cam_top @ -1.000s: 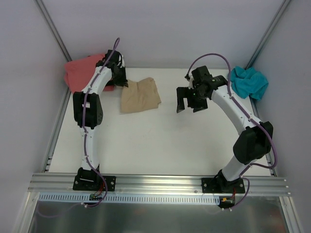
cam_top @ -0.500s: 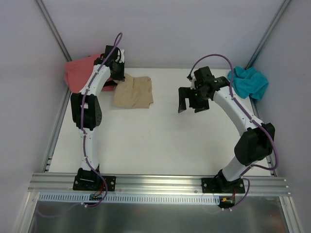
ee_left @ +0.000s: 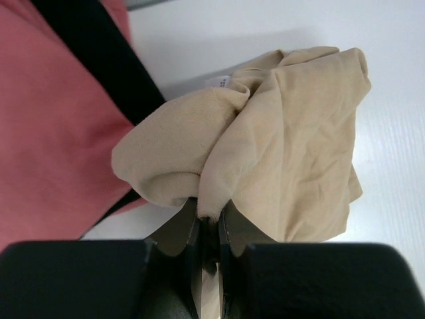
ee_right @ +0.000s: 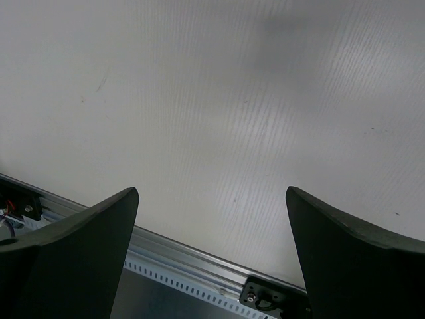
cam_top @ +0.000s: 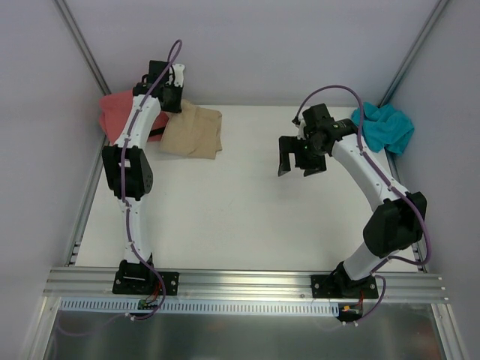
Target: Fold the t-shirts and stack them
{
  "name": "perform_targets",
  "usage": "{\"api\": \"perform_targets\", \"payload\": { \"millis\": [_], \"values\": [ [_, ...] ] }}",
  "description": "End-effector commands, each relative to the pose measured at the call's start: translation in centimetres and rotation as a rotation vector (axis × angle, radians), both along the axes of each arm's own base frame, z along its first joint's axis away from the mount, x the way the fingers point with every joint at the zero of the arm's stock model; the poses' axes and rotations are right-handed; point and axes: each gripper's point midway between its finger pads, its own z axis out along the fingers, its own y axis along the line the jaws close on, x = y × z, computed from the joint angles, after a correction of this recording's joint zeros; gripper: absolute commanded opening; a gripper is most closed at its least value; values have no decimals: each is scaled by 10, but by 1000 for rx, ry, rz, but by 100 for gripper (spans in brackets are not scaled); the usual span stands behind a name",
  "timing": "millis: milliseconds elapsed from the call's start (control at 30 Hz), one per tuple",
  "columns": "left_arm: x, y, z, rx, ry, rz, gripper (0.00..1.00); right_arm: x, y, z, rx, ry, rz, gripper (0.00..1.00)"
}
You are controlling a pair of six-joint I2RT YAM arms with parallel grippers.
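The left gripper point(ee_left: 209, 229) is pinched tight on a fold of the tan shirt point(ee_left: 292, 146), its jaws nearly meeting with only cloth between them. From that pinch the shirt bunches up in soft, creased folds and spreads away over the white table point(ee_left: 392, 80). It is crumpled rather than flat, and a small white label point(ee_left: 218, 81) peeks out at its far edge. On the gripper's left the shirt's rounded fold lies over the black shirt point(ee_left: 99, 53), which shows as a dark band across the coral shirt point(ee_left: 53, 133).

The top view shows where this takes place. The left gripper point(cam_top: 171, 94) is stretched to the far left corner of the table point(cam_top: 247, 217). The tan shirt point(cam_top: 193, 133) lies in a rough rectangle just right of the arm, with its left edge against the coral shirt point(cam_top: 120, 112), which is heaped in that corner. From above, the grip itself is hidden under the wrist, and only the wrist camera shows it.

The right gripper point(cam_top: 298, 169) hangs over the bare middle-right of the table, with its jaws wide apart and nothing between them. The teal shirt point(cam_top: 384, 127) sits crumpled at the far right edge, behind that arm. The right wrist view shows the right gripper point(ee_right: 212, 252) spread over plain table surface and the near metal rail point(ee_right: 186, 262), with no cloth in view.
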Motion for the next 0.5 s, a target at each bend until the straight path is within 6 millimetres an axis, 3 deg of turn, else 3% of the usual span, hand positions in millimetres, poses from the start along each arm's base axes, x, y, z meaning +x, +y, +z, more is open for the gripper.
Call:
{"api": "perform_targets", "payload": {
  "millis": [0, 167, 267, 467],
  "values": [
    [20, 38, 57, 35, -161, 33, 0, -10, -9, 7, -14, 11, -18, 99],
    [26, 54, 77, 27, -218, 37, 0, -16, -12, 4, -33, 48, -18, 100],
    [31, 45, 89, 3, -265, -15, 0, -20, -15, 0, -47, 70, -20, 100],
    [42, 22, 131, -70, -403, -127, 0, -18, -16, -3, -67, 96, -33, 99]
  ]
}}
